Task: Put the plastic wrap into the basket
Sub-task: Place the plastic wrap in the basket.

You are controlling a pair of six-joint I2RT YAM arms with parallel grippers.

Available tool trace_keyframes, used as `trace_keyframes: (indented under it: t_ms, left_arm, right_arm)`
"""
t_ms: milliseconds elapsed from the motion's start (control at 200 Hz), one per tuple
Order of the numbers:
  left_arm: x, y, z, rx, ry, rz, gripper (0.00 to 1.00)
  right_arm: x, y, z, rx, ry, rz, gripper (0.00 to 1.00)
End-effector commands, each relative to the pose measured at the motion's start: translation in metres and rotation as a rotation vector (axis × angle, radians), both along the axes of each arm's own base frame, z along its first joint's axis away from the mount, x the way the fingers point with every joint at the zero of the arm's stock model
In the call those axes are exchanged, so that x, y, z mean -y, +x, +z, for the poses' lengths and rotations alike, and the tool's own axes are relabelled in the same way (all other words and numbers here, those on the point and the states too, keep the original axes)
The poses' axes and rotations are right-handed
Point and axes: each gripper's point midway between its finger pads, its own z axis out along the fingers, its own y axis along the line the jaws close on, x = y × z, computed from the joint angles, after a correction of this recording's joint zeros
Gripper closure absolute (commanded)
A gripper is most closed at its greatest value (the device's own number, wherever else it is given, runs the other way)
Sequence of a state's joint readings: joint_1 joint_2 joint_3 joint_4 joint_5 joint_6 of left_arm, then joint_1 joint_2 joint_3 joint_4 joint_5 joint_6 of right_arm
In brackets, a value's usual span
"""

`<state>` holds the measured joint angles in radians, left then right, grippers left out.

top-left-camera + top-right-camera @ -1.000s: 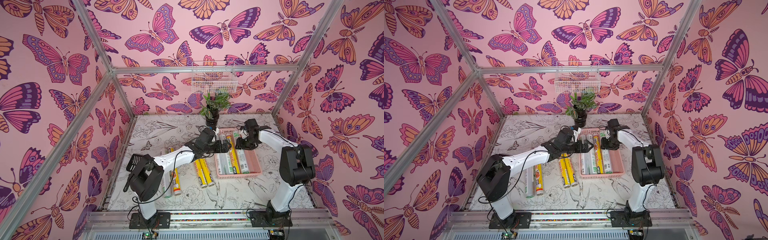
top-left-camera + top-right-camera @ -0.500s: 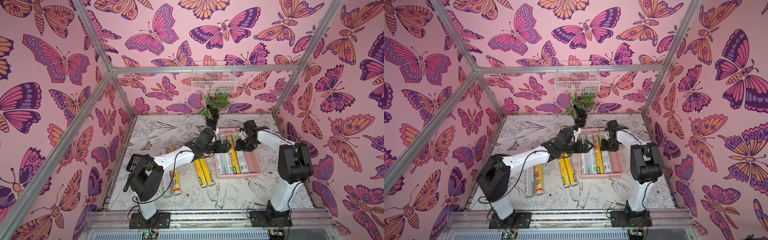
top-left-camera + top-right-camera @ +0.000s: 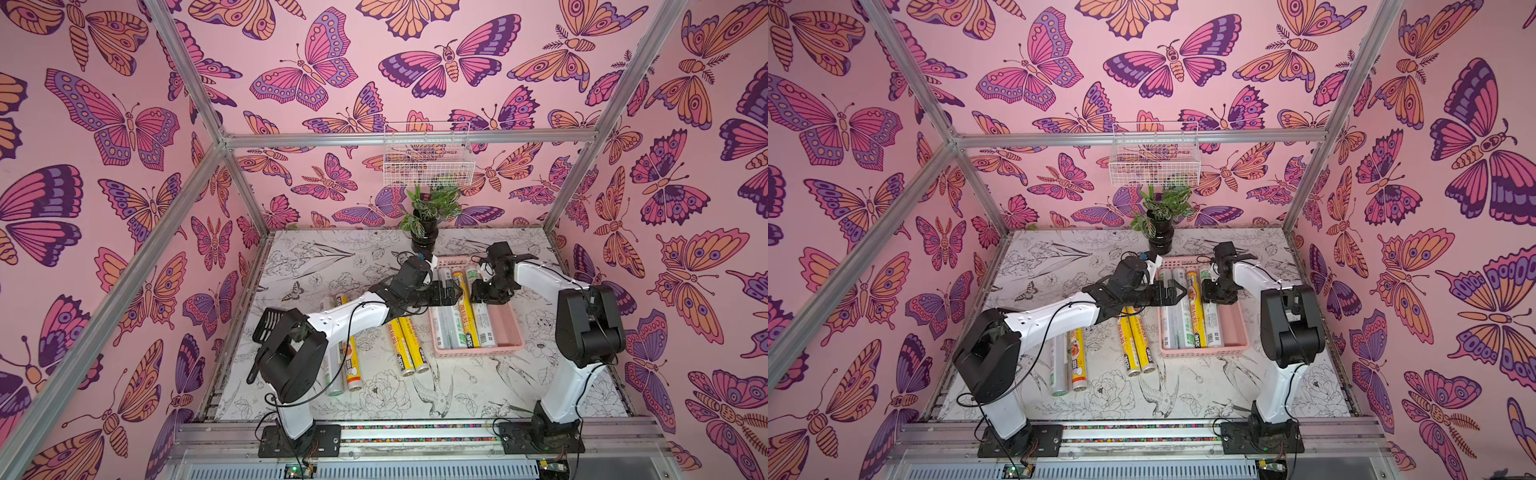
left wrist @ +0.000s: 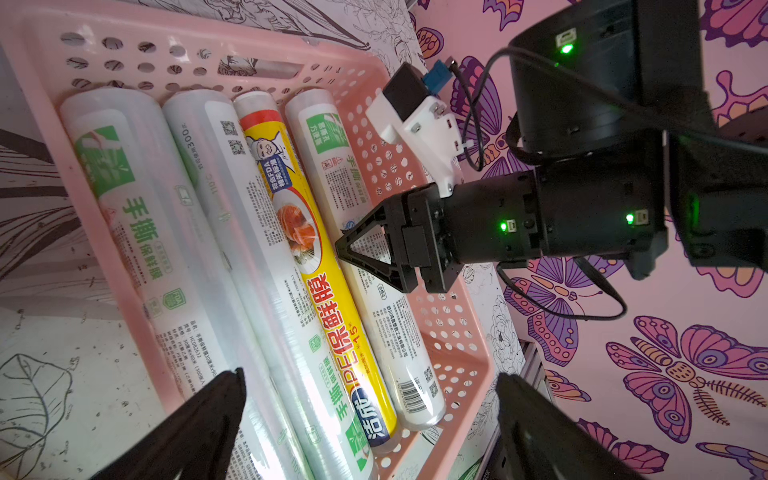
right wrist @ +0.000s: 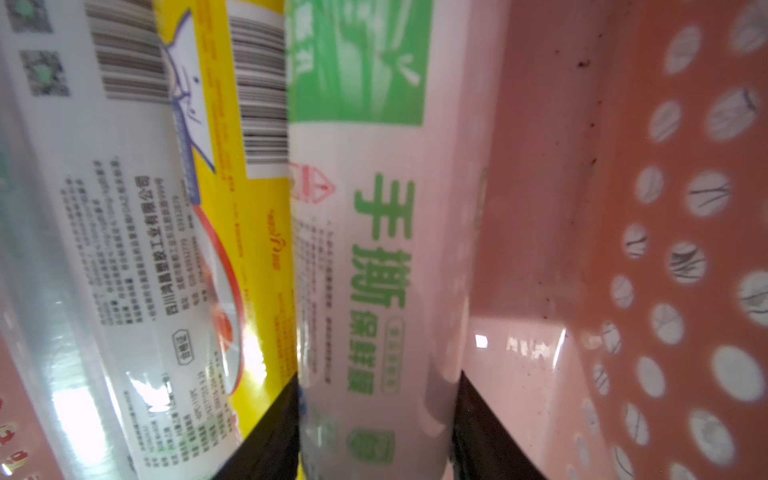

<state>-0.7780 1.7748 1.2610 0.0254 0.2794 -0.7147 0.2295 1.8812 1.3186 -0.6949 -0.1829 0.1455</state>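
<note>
The pink basket (image 3: 478, 351) (image 3: 1204, 351) lies right of centre on the table and holds several plastic wrap rolls side by side. My right gripper (image 3: 484, 297) (image 5: 374, 436) reaches down into it, shut on the rightmost green-and-white roll (image 5: 374, 249) (image 4: 395, 332), which lies a little away from the basket's right wall (image 5: 685, 208). My left gripper (image 3: 451, 293) (image 4: 370, 415) hovers wide open over the basket's left side, holding nothing. Two yellow rolls (image 3: 405, 347) (image 3: 1136, 343) lie on the table left of the basket. A silvery roll (image 3: 1059, 365) and a yellow one (image 3: 1077, 359) lie further left, under the left arm.
A potted plant (image 3: 424, 232) stands at the back, just behind the basket. A white wire basket (image 3: 428, 162) hangs on the back wall above it. A black slotted scoop (image 3: 270, 324) sits by the left arm's shoulder. Butterfly-patterned walls enclose the table on three sides.
The right arm has shifted slightly and its gripper sits a little lower in the basket with the roll. The left arm has not moved.
</note>
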Motion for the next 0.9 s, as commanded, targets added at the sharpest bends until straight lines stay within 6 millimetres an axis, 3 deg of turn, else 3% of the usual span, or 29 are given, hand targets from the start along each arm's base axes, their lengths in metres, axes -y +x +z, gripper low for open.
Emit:
trace_keyframes:
  t_ms: [0,255,521,691,741,896]
  left_arm:
    - [-0.009,-0.002,0.003,0.011,0.01,0.009,0.0]
    - [-0.014,-0.002,0.004,0.019,0.014,0.019,0.0]
    - [-0.048,0.004,0.005,0.069,0.067,0.117,0.0]
    - [-0.088,0.011,0.005,0.116,0.122,0.238,0.0]
    - [-0.103,0.012,0.002,0.112,0.133,0.279,0.01]
    - [-0.159,0.006,-0.011,0.072,0.178,0.411,0.07]
  right_arm:
    - [-0.001,0.004,0.009,0.035,0.006,-0.005,0.44]
    - [-0.002,0.004,0.018,0.052,0.023,-0.009,0.42]
    - [-0.005,0.004,0.071,0.181,0.091,-0.078,0.43]
    - [-0.035,-0.004,0.098,0.262,0.174,-0.081,0.49]
    - [-0.05,-0.01,0.111,0.303,0.192,-0.057,0.51]
    - [-0.102,-0.026,0.124,0.358,0.23,0.017,0.54]
